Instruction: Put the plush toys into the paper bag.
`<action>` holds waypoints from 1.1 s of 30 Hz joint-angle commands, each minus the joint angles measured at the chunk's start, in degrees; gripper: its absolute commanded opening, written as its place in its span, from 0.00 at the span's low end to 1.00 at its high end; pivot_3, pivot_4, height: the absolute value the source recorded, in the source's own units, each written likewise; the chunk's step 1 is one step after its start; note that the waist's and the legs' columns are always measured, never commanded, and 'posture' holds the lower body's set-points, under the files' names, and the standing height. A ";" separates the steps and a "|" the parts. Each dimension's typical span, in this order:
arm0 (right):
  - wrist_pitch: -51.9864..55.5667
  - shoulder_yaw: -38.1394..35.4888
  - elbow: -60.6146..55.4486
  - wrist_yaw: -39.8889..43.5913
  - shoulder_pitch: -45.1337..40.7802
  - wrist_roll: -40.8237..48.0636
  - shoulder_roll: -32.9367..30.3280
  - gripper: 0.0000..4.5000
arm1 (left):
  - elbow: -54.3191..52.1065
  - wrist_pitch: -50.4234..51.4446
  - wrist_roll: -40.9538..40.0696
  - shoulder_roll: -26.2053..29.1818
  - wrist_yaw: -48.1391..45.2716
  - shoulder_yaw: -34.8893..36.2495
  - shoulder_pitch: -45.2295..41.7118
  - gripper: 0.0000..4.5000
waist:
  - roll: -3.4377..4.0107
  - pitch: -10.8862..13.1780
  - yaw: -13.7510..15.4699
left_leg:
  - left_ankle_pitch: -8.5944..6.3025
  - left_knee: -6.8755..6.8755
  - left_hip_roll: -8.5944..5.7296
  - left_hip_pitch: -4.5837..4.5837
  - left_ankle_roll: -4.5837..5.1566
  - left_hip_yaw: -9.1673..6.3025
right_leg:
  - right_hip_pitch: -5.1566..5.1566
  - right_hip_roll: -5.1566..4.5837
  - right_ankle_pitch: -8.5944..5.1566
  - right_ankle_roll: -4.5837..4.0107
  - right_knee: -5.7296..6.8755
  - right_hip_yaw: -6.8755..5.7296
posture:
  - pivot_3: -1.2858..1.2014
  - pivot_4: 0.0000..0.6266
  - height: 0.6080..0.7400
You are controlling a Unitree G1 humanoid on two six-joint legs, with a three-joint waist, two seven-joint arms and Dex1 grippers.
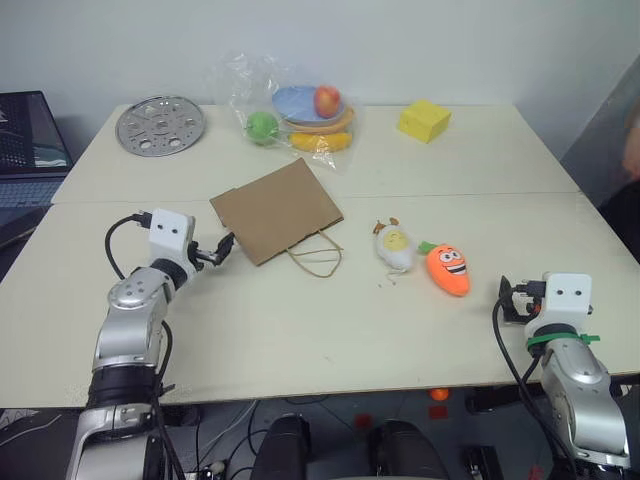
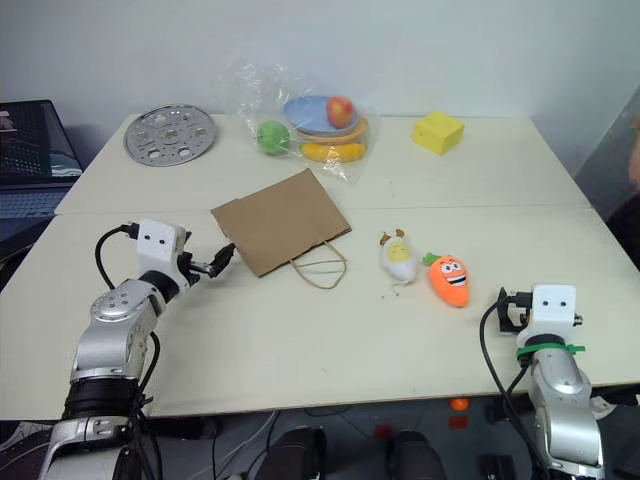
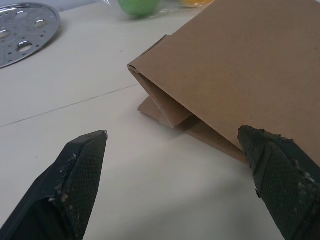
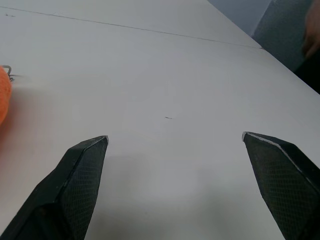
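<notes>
You're looking at a pale cream counter (image 1: pixel 420 330) made of 2 tops pushed together, with a thin seam (image 1: pixel 450 194) running across between them. Behind it stands a plain white wall (image 1: pixel 420 40), evenly lit. At the left edge sits an open laptop (image 1: pixel 25 150) with a dark screen. Under the front edge, cables (image 1: pixel 215 440) trail over a dark floor.

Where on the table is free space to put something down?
Free: the near strip between the left gripper and right gripper, in front of the bag and toys. Crowded: the far edge, around the fruit bag.
</notes>
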 commanded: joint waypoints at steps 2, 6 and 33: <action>-1.38 -1.36 -0.66 -0.02 -0.54 0.25 -0.64 1.00 | -2.70 -0.22 0.94 1.70 1.10 0.78 -0.21 1.00 | 0.00 0.00 0.00 | 0.00 0.00 0.00 0.00 0.00 0.00 | 0.00 0.00 0.00 0.00 0.00 0.00 | 0.52 0.24 1.00; -1.52 -1.68 -0.49 0.06 -0.69 0.33 -0.76 1.00 | -3.21 0.25 -0.99 1.27 0.35 1.47 -0.53 1.00 | 0.00 0.00 0.00 | 0.00 0.01 -0.02 0.00 0.00 0.04 | 0.00 -0.01 0.00 0.00 -0.01 -0.01 | 0.52 0.24 1.00; 16.99 -6.37 -21.28 29.83 -0.24 33.80 -23.11 1.00 | -10.72 -6.89 -2.28 6.70 -28.58 -15.68 -4.42 1.00 | 0.15 0.10 0.55 | 0.19 -0.03 -0.10 -0.10 0.34 0.18 | 0.21 -0.20 0.20 0.19 -0.61 -0.01 | 0.52 0.24 1.00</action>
